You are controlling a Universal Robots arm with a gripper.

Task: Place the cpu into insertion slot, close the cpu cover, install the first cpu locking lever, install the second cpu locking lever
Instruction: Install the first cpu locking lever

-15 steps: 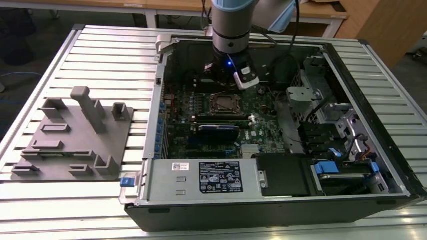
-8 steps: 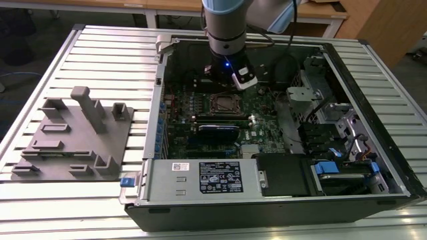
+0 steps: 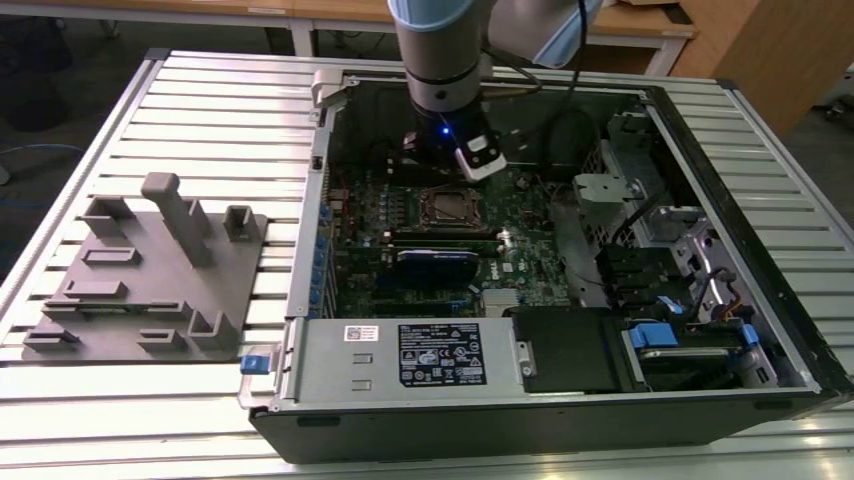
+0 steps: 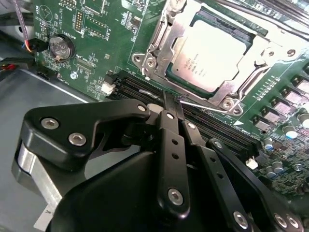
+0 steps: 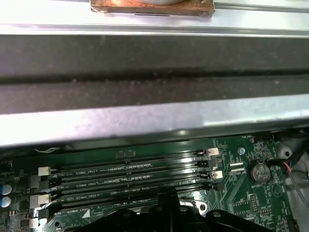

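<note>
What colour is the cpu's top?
Dull silver-grey; the flat square cpu shows best in the second wrist view.

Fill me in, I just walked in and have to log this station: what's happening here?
A robot arm reaches down into an open computer case. On the green circuit board, the cpu lies seated with the cpu cover lowered around it. The hand has its fingers together, with the tips at a thin metal lever beside the cover. They do not grip it, and I cannot tell whether it is latched.
</note>
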